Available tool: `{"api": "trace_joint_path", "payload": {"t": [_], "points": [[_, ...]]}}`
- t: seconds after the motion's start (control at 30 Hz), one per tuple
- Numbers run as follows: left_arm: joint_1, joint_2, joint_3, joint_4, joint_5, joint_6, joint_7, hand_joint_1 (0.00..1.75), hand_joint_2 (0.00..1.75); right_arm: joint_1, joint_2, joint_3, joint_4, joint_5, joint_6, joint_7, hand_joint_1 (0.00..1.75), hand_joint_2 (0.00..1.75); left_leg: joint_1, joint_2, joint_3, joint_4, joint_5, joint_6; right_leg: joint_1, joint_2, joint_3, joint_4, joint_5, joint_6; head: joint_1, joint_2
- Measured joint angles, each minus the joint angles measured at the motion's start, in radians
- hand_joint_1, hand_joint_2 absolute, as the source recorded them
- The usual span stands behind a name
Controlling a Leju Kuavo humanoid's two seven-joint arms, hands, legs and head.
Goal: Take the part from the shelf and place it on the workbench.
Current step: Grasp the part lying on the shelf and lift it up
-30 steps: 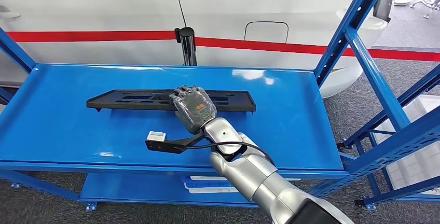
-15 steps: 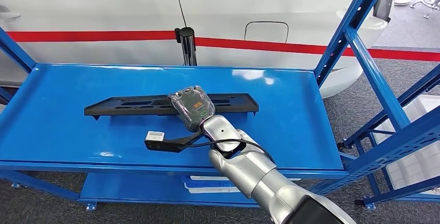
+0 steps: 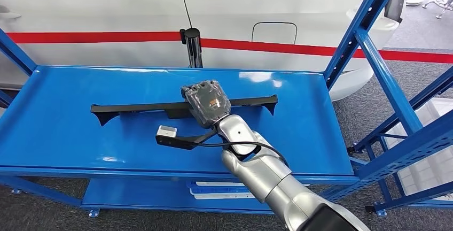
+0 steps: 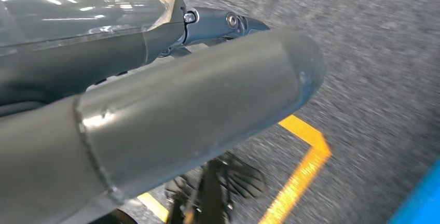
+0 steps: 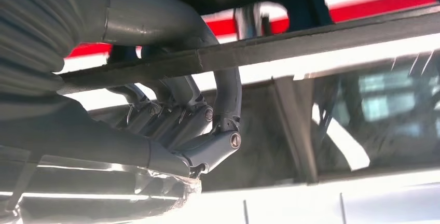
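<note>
Right robot hand (image 3: 207, 102) closed around middle of long black part (image 3: 133, 107), back of hand up, fingers curled over far edge. In right wrist view, dark fingers (image 5: 218, 130) wrapped under and around thin dark bar of part (image 5: 311, 37), thumb on near side. Part gripped, lifted off shelf (image 3: 64, 129) surface, seen edge-on as narrow strip, running 9 to 3 o'clock across hand, right tip slightly higher than left. Small downward tabs at both ends. Silver right arm (image 3: 262, 177) entering from 5 o'clock, black cable looping along wrist. Wrist camera bracket (image 3: 171, 137) sticking out at 9 o'clock of wrist, white block on its tip, hovering above shelf.

Left robot hand (image 4: 155, 110) in left wrist view: thick grey thumb across frame, darker fingers behind, nothing seen held; open or closed cannot tell. Blurred grey floor (image 4: 373, 53) with yellow line (image 4: 306, 162) beyond it.

Shelf: blue metal top deck, blue uprights (image 3: 363, 22) at 2 o'clock, lower deck with white items (image 3: 213, 188) at 6 o'clock. Black post (image 3: 192, 46) at 12 o'clock behind shelf. White vehicle body (image 3: 267, 6) with red stripe (image 3: 299, 48) across background. White bin (image 3: 432, 151) at 4 o'clock beyond blue frame.
</note>
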Motion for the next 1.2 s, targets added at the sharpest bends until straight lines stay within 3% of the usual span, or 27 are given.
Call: {"api": "trace_joint_path", "payload": {"t": [0.3, 0.43, 0.77, 0.93, 1.2], "points": [[-0.021, 0.0, -0.001, 0.0, -0.054, -0.03, -0.032, 0.0, 0.0, 0.017, -0.064, -0.094, -0.243, -0.063, 0.004, -0.021, 1.75, 1.75, 0.0, 0.0, 0.0, 0.0, 0.0, 0.0, 0.0, 0.0, 0.0, 0.0, 0.0, 0.0, 0.0, 0.0], [-0.028, 0.0, -0.002, 0.0, -0.067, -0.025, -0.038, 0.0, 1.75, 0.006, -0.082, -0.123, -0.316, -0.084, -0.002, -0.03, 1.75, 1.75, 0.0, 0.0, 0.0, 0.0, 0.0, 0.0, 0.0, 0.0, 0.0, 0.0, 0.0, 0.0, 0.0, 0.0], [-0.039, -0.007, -0.016, 0.0, -0.091, -0.046, -0.063, 0.0, 1.75, -0.031, -0.119, -0.182, -0.503, -0.148, -0.016, -0.044, 1.75, 1.75, 0.0, 0.0, 0.0, 0.0, 0.0, 0.0, 0.0, 0.0, 0.0, 0.0, 0.0, 0.0, 0.0, 0.0], [-0.039, -0.008, -0.02, 0.0, -0.093, -0.061, -0.063, 0.0, 1.75, -0.034, -0.13, -0.184, -0.527, -0.156, -0.016, -0.049, 1.75, 1.75, 0.0, 0.0, 0.0, 0.0, 0.0, 0.0, 0.0, 0.0, 0.0, 0.0, 0.0, 0.0, 0.0, 0.0], [-0.036, -0.008, -0.02, 0.0, -0.076, -0.061, -0.049, 0.0, 1.75, -0.051, -0.158, -0.182, -0.535, -0.273, -0.018, -0.079, 1.75, 1.75, 0.0, 0.0, 0.0, 0.0, 0.0, 0.0, 0.0, 0.0, 0.001, 0.0, 0.0, 0.0, 0.0, 0.0]]}}
